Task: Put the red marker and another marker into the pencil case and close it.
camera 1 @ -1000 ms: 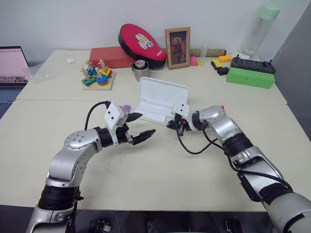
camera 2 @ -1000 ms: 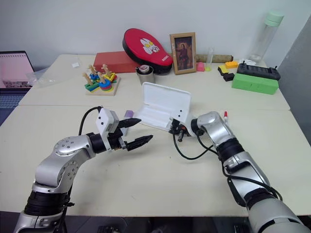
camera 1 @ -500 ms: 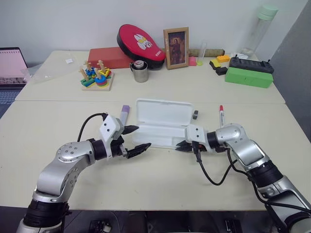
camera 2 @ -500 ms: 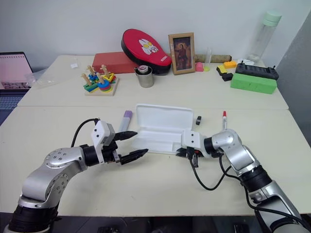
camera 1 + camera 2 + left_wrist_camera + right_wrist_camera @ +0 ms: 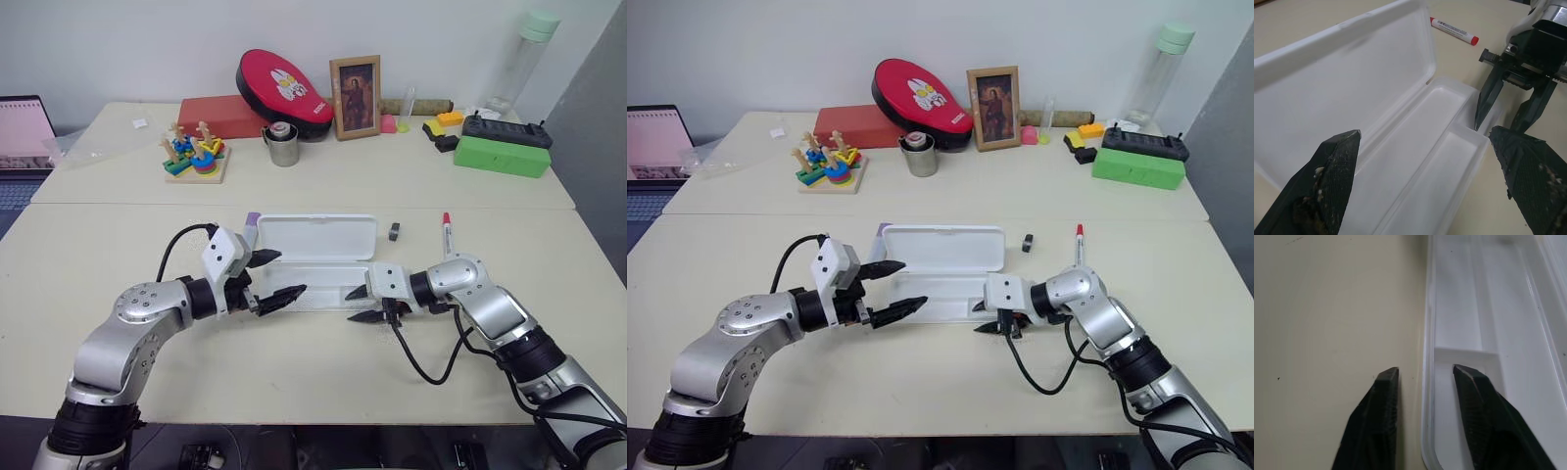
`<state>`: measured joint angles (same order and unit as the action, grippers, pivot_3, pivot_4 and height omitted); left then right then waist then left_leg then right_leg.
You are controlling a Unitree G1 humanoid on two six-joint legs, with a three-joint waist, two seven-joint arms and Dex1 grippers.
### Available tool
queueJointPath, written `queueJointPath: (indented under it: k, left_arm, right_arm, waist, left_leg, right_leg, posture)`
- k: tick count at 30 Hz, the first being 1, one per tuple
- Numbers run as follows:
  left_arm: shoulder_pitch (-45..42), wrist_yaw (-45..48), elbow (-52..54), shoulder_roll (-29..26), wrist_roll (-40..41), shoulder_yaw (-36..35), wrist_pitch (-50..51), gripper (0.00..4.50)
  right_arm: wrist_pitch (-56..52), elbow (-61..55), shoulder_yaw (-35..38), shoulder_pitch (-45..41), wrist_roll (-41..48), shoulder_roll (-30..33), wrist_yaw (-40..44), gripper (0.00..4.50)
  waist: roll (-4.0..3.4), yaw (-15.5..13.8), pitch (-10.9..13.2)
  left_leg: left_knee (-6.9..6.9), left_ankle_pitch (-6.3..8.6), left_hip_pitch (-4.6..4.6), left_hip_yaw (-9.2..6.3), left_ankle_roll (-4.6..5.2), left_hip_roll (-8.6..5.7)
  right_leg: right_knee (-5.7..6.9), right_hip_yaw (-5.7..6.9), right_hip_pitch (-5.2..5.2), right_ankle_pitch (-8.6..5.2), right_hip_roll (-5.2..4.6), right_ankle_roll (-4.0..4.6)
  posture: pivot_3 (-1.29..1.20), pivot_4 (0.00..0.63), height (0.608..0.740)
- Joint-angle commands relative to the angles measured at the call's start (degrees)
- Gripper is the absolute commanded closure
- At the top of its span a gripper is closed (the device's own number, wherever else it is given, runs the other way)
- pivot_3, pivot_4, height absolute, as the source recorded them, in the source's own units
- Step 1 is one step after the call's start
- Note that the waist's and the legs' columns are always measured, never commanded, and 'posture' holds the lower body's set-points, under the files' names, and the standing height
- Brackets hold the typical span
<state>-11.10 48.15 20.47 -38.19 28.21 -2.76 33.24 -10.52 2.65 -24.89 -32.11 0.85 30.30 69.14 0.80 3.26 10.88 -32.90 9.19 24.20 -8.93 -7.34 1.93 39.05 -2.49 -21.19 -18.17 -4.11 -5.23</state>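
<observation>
The pencil case (image 5: 312, 238) lies open in mid-table, lid swung back, its tray (image 5: 1426, 147) holding nothing. My left gripper (image 5: 291, 273) is open over the tray's left end. My right gripper (image 5: 355, 305) is open at the tray's right front corner, its fingertips (image 5: 1387, 387) on either side of the rim without closing on it. The red marker (image 5: 446, 233) lies on the table right of the case, also in the left wrist view (image 5: 1454, 30). The purple-capped marker (image 5: 252, 220) lies at the lid's left end, partly hidden behind my left gripper.
A small dark block (image 5: 394, 231) lies between the case and the red marker. At the back stand a green box (image 5: 504, 156), a metal cup (image 5: 283, 143), a picture frame (image 5: 357, 97), a red pad (image 5: 285, 92) and a ring-stacking toy (image 5: 197, 155).
A second ago my right gripper was shut at the case's right end with the lid raised. Now the lid has swung back, and my right gripper has drawn toward me and opened.
</observation>
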Motion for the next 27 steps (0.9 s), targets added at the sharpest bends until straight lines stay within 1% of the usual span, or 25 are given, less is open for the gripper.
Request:
queueJointPath:
  k: [1, 3, 5, 7, 8, 11, 13, 16, 17, 20, 23, 27]
  left_arm:
    - [-1.71, 0.02, 2.64, 0.55, 1.12, 0.51, -0.08, 0.0]
    - [-2.2, 0.24, 3.09, 0.66, 1.23, 0.97, 0.11, 0.0]
    - [-2.53, 0.41, 3.91, 0.8, 1.68, 1.35, 0.51, 0.0]
    - [-3.38, 0.67, 4.84, 1.87, 2.72, 2.83, 1.29, 0.0]
    - [-4.05, 0.71, 5.03, 2.81, 3.11, 4.02, 1.62, 0.0]
    - [-7.64, 0.28, 3.21, 7.01, 2.05, 8.59, 1.14, 0.0]
    - [-9.79, -0.12, 1.53, 9.32, 1.43, 10.24, 0.63, 0.0]
    - [-13.95, -0.33, -2.02, 13.03, -1.0, 14.2, -0.99, 0.0]
    - [-14.74, -0.26, -2.77, 13.73, -1.65, 14.91, -1.4, 0.0]
    - [-16.99, -0.14, -5.11, 15.55, -3.3, 16.38, -2.56, 0.0]
    - [-21.57, -0.2, -8.99, 19.98, -4.67, 18.87, -4.09, 0.0]
    - [-23.54, -1.43, -11.22, 23.07, -6.01, 18.61, -5.84, 0.0]
  right_arm:
    - [-0.91, -3.05, 2.54, 0.01, 1.73, 0.53, -0.51, 1.7]
    - [-6.15, -6.75, 6.28, 0.77, 6.6, 0.69, -0.84, 1.23]
    - [-13.23, -11.29, 11.69, 1.8, 12.92, 1.09, -1.83, 0.74]
    - [-21.37, -14.66, 19.28, 3.07, 18.85, 1.4, -5.65, 0.23]
    - [-24.16, -15.55, 22.56, 3.99, 20.29, 1.67, -8.09, 0.05]
    - [-29.93, -16.35, 29.88, 6.7, 19.44, 1.99, -17.97, 0.05]
    - [-31.75, -17.03, 31.64, 7.77, 17.27, 1.95, -23.48, 0.05]
    - [-36.11, -12.51, 34.6, 5.76, 11.01, -0.83, -38.56, 0.05]
    - [-37.05, -11.71, 34.95, 5.36, 9.86, -1.39, -41.56, 0.05]
    - [-39.8, -10.33, 36.26, 4.66, 8.79, -3.93, -47.81, 0.05]
    - [-46.28, -12.04, 34.87, 6.73, 7.22, -9.41, -54.76, 0.05]
    - [-49.0, -12.17, 33.82, 8.98, 6.59, -12.42, -57.32, 0.05]
  waist:
    - [0.0, 0.0, 0.0]
    - [0.0, -0.01, 0.0]
    - [0.0, -0.06, 0.0]
    - [0.0, -0.15, 0.0]
    - [0.0, -0.27, 0.0]
    - [0.08, -1.15, -0.05]
    - [0.08, -1.34, -0.05]
    - [0.05, -1.21, -0.06]
    - [0.05, -1.05, -0.06]
    - [0.04, -0.55, -0.06]
    - [0.04, -0.25, -0.06]
    - [0.01, -0.2, -0.09]
  left_leg:
    - [0.0, 0.0, 0.0, 0.0, 0.0, 0.0]
    - [0.0, 0.0, 0.0, 0.0, 0.0, 0.0]
    - [0.0, 0.0, 0.01, 0.0, 0.0, 0.0]
    - [0.0, 0.0, 0.03, 0.0, 0.0, 0.0]
    - [-0.01, 0.0, 0.03, -0.01, 0.0, 0.0]
    - [-0.05, 0.0, 0.01, -0.03, 0.01, 0.0]
    - [-0.08, 0.0, 0.01, -0.03, 0.01, 0.0]
    - [-0.09, 0.0, 0.01, -0.02, 0.0, 0.0]
    - [-0.11, 0.0, 0.0, 0.0, 0.0, 0.0]
    - [-0.08, 0.0, 0.0, 0.03, 0.0, -0.01]
    - [-0.04, 0.0, 0.02, 0.02, 0.0, 0.0]
    - [-0.07, 0.0, 0.07, 0.01, 0.0, -0.02]
  right_leg:
    - [0.0, 0.0, 0.0, 0.0, 0.0, 0.0]
    - [0.0, 0.0, 0.0, 0.0, 0.0, 0.0]
    - [0.0, 0.0, 0.0, 0.0, 0.0, 0.0]
    - [-0.01, 0.0, 0.01, 0.0, 0.0, 0.01]
    - [0.0, 0.0, 0.02, 0.0, 0.0, 0.01]
    - [-0.01, 0.03, 0.09, 0.01, 0.0, 0.01]
    - [-0.02, 0.04, 0.09, 0.01, 0.0, 0.0]
    - [0.01, 0.03, 0.04, 0.01, 0.0, 0.0]
    - [0.01, 0.0, 0.05, 0.01, 0.0, 0.0]
    - [0.0, -0.03, 0.03, 0.01, 0.0, 0.01]
    - [0.0, -0.02, 0.01, 0.0, 0.0, 0.02]
    - [-0.02, 0.0, 0.02, 0.0, 0.0, 0.02]
  posture:
    - [0.0, 0.15, 0.74]
    - [0.0, 0.15, 0.74]
    - [0.0, 0.15, 0.74]
    - [0.0, 0.15, 0.74]
    - [0.0, 0.15, 0.74]
    - [0.0, 0.15, 0.74]
    - [0.0, 0.15, 0.74]
    - [0.0, 0.15, 0.74]
    - [0.0, 0.15, 0.74]
    - [0.0, 0.15, 0.74]
    - [0.0, 0.15, 0.74]
    - [0.0, 0.15, 0.74]
